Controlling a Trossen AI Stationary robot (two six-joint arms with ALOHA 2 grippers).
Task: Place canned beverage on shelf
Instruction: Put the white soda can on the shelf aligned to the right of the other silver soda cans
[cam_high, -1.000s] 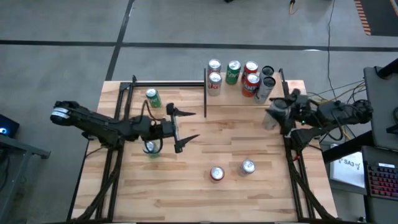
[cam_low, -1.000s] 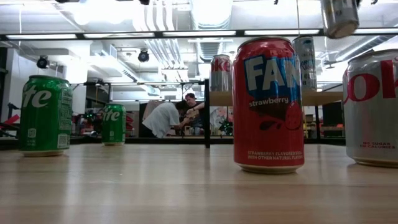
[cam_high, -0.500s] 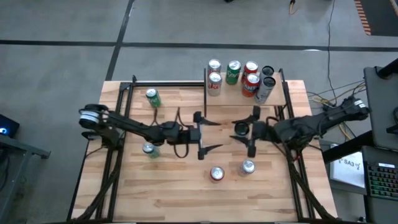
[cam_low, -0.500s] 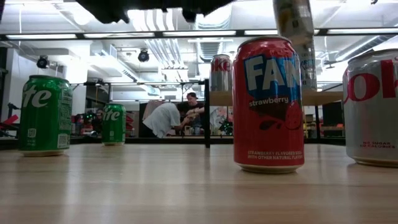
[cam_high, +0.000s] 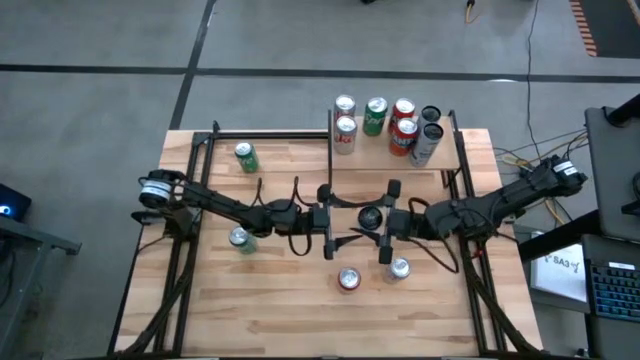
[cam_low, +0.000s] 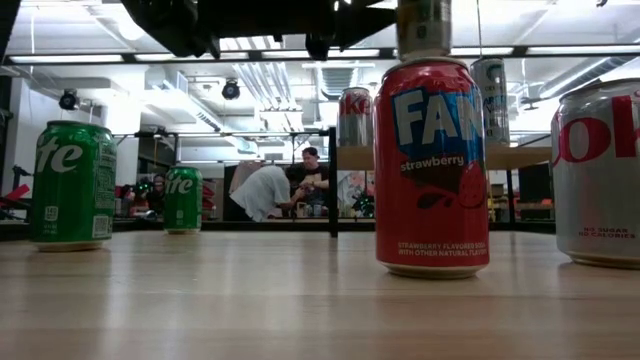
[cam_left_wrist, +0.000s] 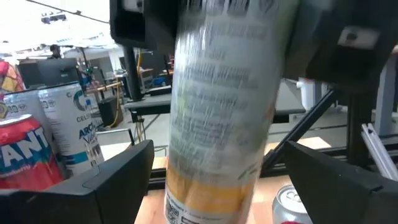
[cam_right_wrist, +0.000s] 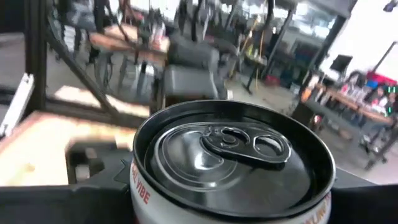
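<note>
Wooden shelf (cam_high: 445, 152) holding seven cans, right gripper (cam_high: 385, 222) clasping can (cam_high: 371, 217), left gripper (cam_high: 338, 219) agape beside it

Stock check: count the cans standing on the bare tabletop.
4: green can back left, second green can beside the left arm, red can and silver can front centre. A held can sits in the right gripper.

Grippers crowd the table's centre

Two cans (cam_high: 372, 274) stand just below the facing grippers; the shelf (cam_high: 455, 160) holds seven cans, its front half bare.
</note>
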